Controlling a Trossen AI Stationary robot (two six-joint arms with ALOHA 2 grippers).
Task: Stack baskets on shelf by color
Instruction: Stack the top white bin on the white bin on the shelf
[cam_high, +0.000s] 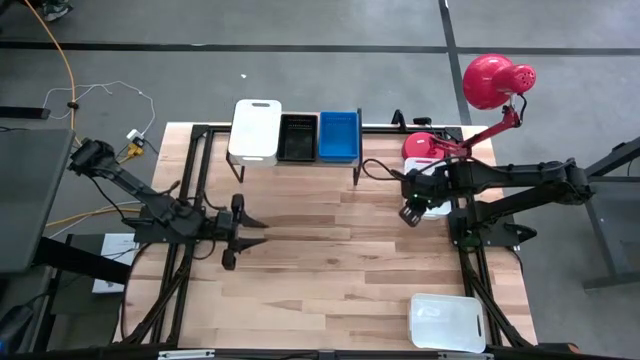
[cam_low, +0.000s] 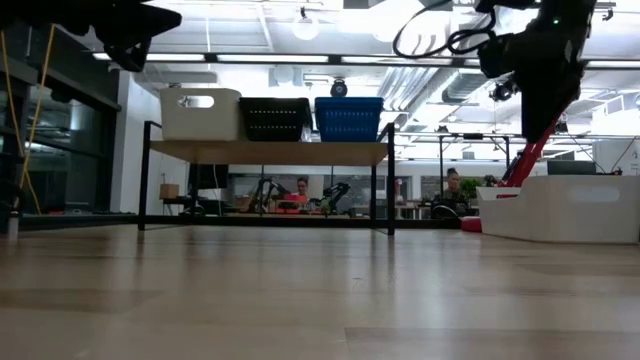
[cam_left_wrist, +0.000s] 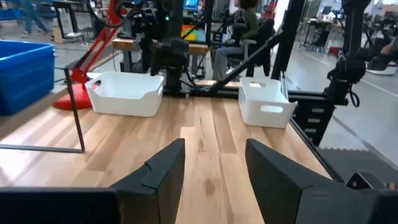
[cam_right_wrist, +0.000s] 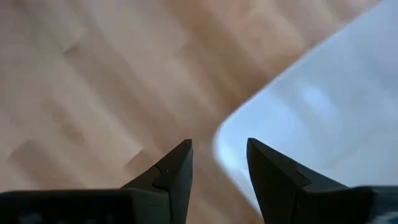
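On the shelf (cam_high: 300, 160) at the table's far side stand a white basket (cam_high: 255, 130), a black mesh basket (cam_high: 297, 137) and a blue basket (cam_high: 338, 136), side by side on their bottoms. Another white basket (cam_high: 437, 200) sits on the table beside the red lamp base. A third white basket (cam_high: 447, 321) rests at the near right corner. My right gripper (cam_high: 411, 210) hovers open over the near left corner (cam_right_wrist: 236, 134) of the basket by the lamp, well above it in the low view. My left gripper (cam_high: 250, 232) is open over the table's left middle.
A red desk lamp (cam_high: 495, 80) stands at the far right corner, its base (cam_high: 425, 146) just beyond the white basket under my right gripper. Bare wood (cam_high: 340, 250) lies between the two grippers. People and workbenches show in the room beyond the table.
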